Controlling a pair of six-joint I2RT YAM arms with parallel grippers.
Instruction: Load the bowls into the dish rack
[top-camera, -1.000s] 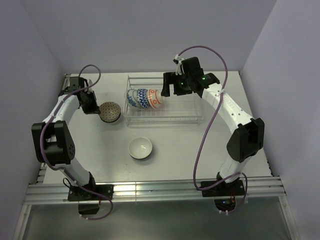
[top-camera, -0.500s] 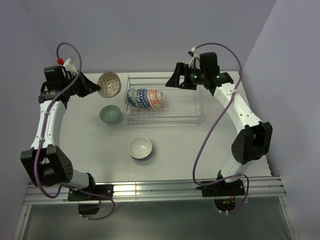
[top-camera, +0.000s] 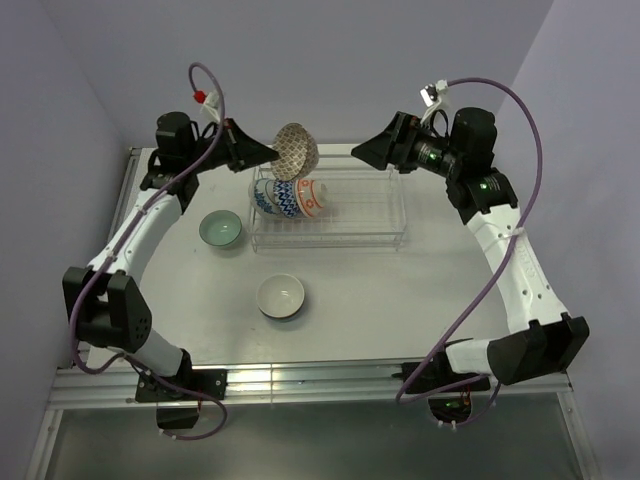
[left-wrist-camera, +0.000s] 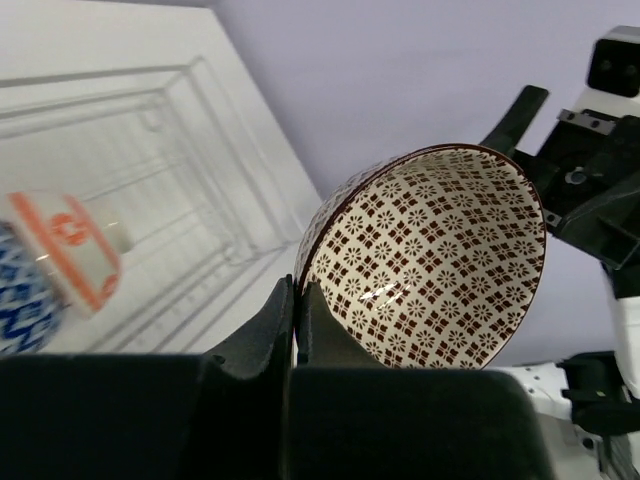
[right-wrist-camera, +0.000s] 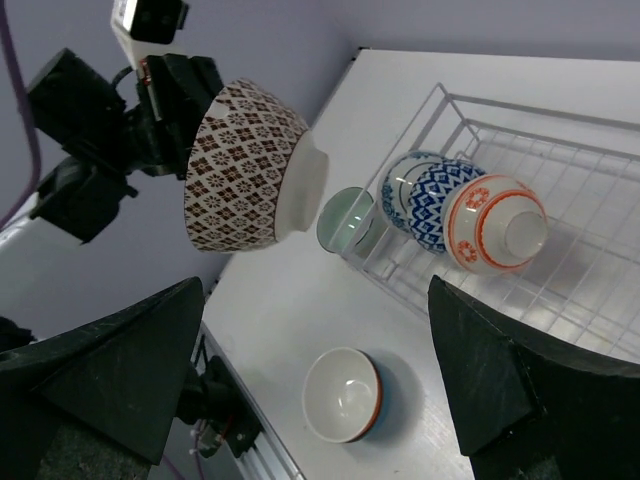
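Observation:
My left gripper (top-camera: 272, 152) is shut on the rim of the grey-brown patterned bowl (top-camera: 296, 150) and holds it tilted in the air above the left end of the dish rack (top-camera: 345, 238). The left wrist view shows the fingers (left-wrist-camera: 283, 312) pinching the bowl (left-wrist-camera: 430, 260). Three bowls lie on their sides in the rack's left end, among them a blue-and-white bowl (top-camera: 284, 197) and an orange-red bowl (top-camera: 311, 197). A white bowl (top-camera: 281, 297) stands upright on the table. My right gripper (top-camera: 368, 151) is open and empty, raised over the rack's back edge.
A pale green bowl (top-camera: 220, 229) stands on the table left of the rack. The rack's right half (top-camera: 370, 205) holds nothing. Purple walls close in at the back and both sides. The right wrist view shows the held bowl (right-wrist-camera: 250, 180), the green bowl (right-wrist-camera: 345, 218) and the white bowl (right-wrist-camera: 343, 395).
My left gripper lifted the grey-brown patterned bowl off the green bowl and carried it up and right, over the rack's left end. My right arm rose and drew back to the right.

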